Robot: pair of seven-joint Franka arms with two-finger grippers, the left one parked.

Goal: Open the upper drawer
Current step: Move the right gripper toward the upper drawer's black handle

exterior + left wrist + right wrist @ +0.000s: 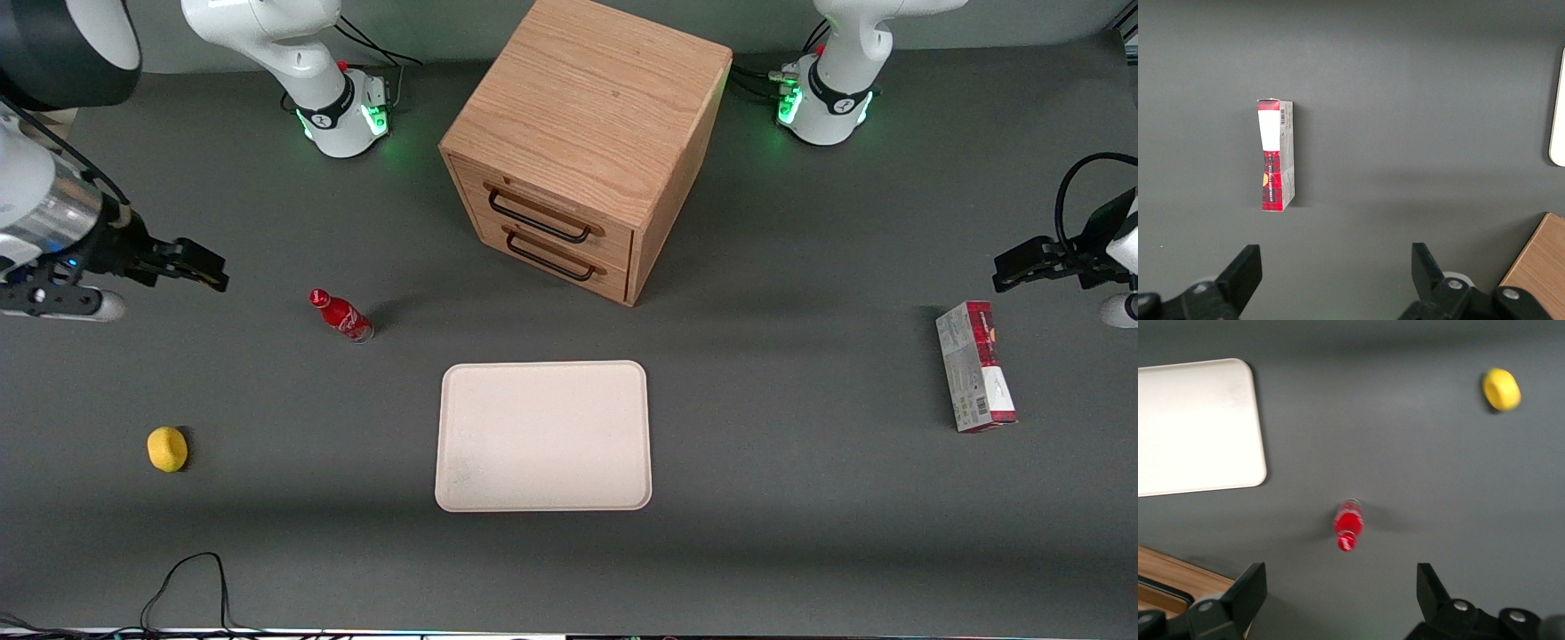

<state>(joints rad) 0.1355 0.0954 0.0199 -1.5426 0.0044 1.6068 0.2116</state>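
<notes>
Upper drawer [542,209] sat fully closed in the wooden cabinet [591,98], its front flush with the lower drawer [556,253] directly beneath it; each carried a black wire bar handle, the upper handle [536,219] untouched. Cabinet stood on the grey surface [800,498] near the edge farthest from the front camera, about midway between the two arm bases, turned at an angle so the drawer fronts faced toward the working arm's end and the front camera. Gripper [191,267] hung above the surface at the working arm's end, well apart from the cabinet and holding nothing; jaws stood apart, with both fingers [1245,597] spread wide in the right wrist view and bare surface between them. Red bottle [341,316] with a red cap stood between the gripper and the cabinet, nearer the front camera than the drawers. Yellow round object [167,448] lay nearer the front camera still, toward the working arm's end. Pale rectangular tray [543,436] lay flat in front of the cabinet, toward the front camera, apart from it. Red and grey carton [974,366] lay on its side toward the parked arm's end. Black cable [191,578] looped onto the surface at the edge nearest the front camera. Right wrist view showed a corner of the cabinet with part of a black handle, plus bottle, tray and yellow object.
</notes>
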